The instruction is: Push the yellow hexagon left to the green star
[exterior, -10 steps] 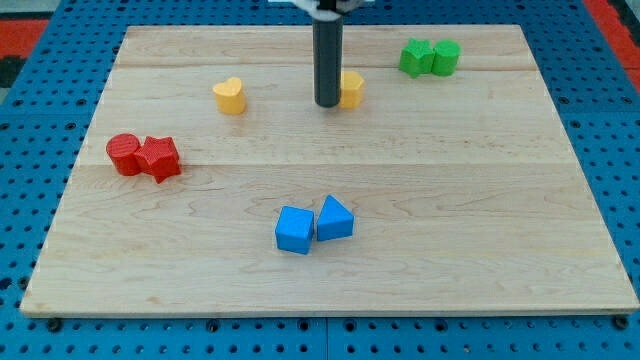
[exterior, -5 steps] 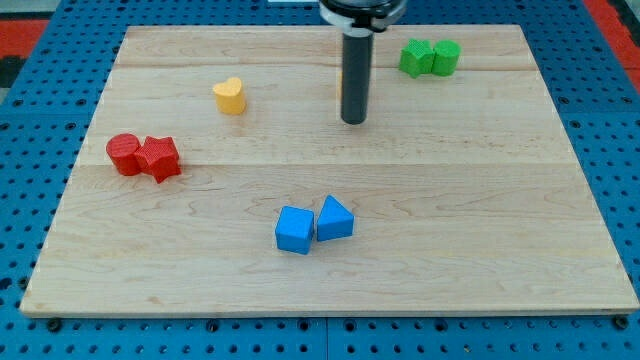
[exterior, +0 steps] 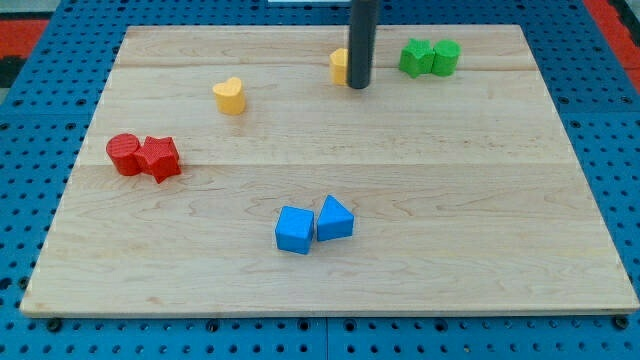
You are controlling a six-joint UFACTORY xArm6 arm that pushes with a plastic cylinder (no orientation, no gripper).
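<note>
The yellow hexagon [exterior: 339,65] lies near the view's top middle of the wooden board [exterior: 450,200], partly hidden behind my rod. My tip [exterior: 359,85] rests at the hexagon's lower right edge, touching it or nearly so. The green star [exterior: 413,57] sits to the right of the hexagon, about a block's width beyond the rod, with a second green block [exterior: 446,56] pressed against its right side.
A yellow heart [exterior: 229,96] lies at the upper left. A red cylinder [exterior: 125,154] and a red star [exterior: 159,158] touch at the left. A blue block [exterior: 294,229] and a blue wedge-like block [exterior: 335,218] touch at the lower middle.
The yellow hexagon has moved toward the view's top and slightly left. My tip went from the hexagon's left, swung below it, and now stands at its right side.
</note>
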